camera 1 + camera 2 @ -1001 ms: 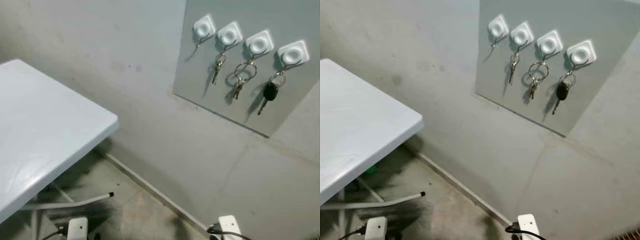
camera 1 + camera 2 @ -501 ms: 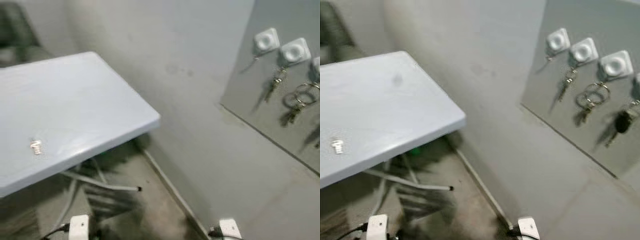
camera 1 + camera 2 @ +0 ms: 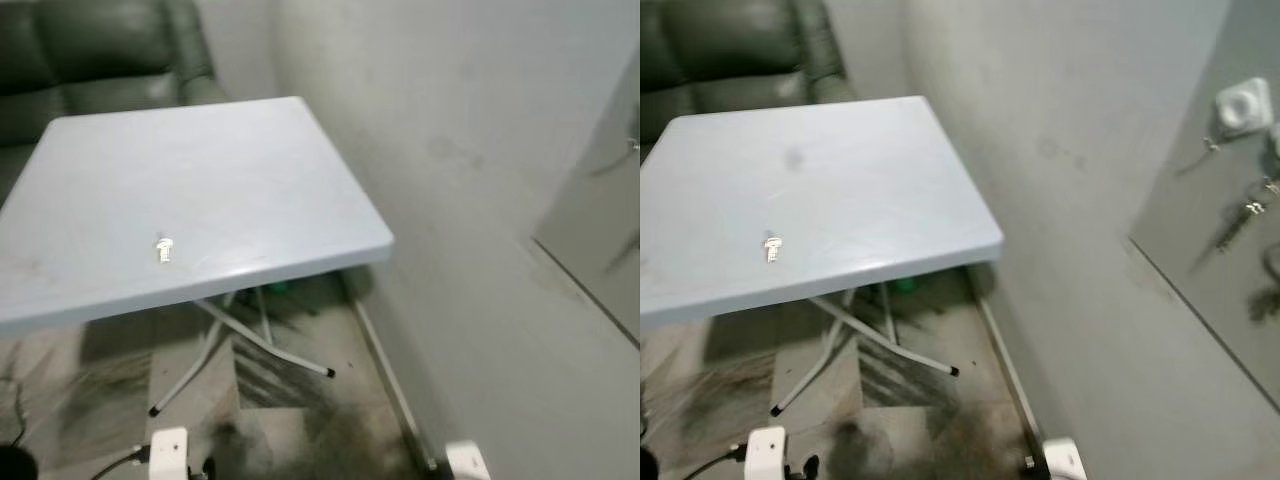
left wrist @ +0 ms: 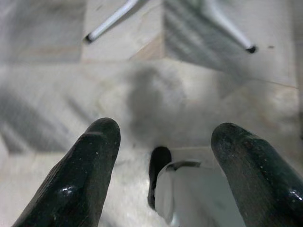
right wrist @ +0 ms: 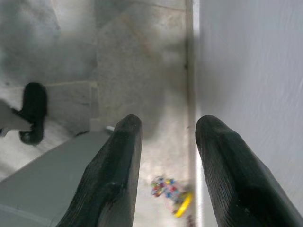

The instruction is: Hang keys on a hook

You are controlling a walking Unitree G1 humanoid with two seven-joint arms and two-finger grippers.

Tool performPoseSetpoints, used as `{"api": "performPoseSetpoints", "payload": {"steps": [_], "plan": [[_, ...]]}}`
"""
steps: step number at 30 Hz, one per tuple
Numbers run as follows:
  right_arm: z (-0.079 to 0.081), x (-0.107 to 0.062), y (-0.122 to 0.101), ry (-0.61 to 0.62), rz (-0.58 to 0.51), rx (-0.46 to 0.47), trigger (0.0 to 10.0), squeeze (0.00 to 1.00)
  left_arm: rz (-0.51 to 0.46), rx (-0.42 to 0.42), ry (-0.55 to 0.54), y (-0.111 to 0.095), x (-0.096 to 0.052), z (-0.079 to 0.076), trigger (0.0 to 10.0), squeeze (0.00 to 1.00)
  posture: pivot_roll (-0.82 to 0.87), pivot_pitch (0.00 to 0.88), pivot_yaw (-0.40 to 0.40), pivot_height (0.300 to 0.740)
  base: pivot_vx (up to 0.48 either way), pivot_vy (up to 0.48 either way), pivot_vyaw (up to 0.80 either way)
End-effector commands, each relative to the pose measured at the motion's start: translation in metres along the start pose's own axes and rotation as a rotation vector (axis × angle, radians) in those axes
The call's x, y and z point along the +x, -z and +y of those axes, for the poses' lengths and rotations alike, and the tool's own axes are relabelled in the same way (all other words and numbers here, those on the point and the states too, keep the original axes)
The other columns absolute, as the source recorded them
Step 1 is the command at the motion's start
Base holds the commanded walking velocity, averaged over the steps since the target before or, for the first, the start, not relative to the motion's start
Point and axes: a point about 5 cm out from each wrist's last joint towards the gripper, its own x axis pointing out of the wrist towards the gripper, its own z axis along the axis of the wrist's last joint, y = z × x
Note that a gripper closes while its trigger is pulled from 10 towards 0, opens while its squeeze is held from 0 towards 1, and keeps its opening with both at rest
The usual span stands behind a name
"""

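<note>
A small key (image 3: pixel 164 249) is seen left of centre on the white folding table (image 3: pixel 300 180), unpicked, the free hook (image 3: pixel 1243 105) at the right edge, while left gripper (image 4: pixel 163 142) and right gripper (image 5: pixel 168 142) hang spread and empty

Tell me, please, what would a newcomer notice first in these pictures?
First, the pale grey square folding table with one small silver key lying on it, towards its near edge. Next, the grey wall board at the right, with a white square hook. Behind the table stands a dark green leather sofa.
</note>
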Motion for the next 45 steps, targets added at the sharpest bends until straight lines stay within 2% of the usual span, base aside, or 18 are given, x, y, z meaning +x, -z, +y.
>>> {"api": "performPoseSetpoints", "payload": {"steps": [1, 9, 12, 24, 45], "plan": [[0.0066, 0.0035, -0.0129, -0.017, -0.037, 0.002, 10.0, 0.0, 0.01, -0.007, -0.033, 0.0019, -0.0014, 0.0092, 10.0, 0.0, -0.05, 0.0, -0.041, 0.728, 0.0, 0.0, 0.8], [0.007, 0.0036, -0.0134, -0.02, -0.043, 0.028, 10.0, 0.0, 0.006, -0.017, -0.028, 0.0003, -0.0006, 0.0076, 10.0, 0.0, -0.05, 0.0, -0.04, 0.728, 0.0, 0.0, 0.8], [0.0077, 0.0036, -0.0133, -0.022, -0.053, 0.084, 10.0, 0.0, 0.008, -0.026, -0.026, 0.0005, -0.0005, 0.0072, 10.0, 0.0, -0.06, 0.0, -0.04, 0.728, 0.0, 0.0, 0.0], [0.0072, 0.0031, -0.0118, -0.025, -0.051, 0.098, 10.0, 0.0, 0.016, -0.061, -0.022, 0.0032, -0.0013, 0.0073, 10.0, 0.0, -0.06, 0.0, -0.037, 0.728, 0.0, 0.0, 0.0], [0.0074, 0.0019, -0.0063, -0.027, -0.046, 0.123, 10.0, 0.0, 0.023, -0.062, -0.022, 0.0043, -0.0016, 0.0079, 10.0, 0.0, -0.06, 0.0, -0.038, 0.728, 0.0, 0.437, 0.0]]}}
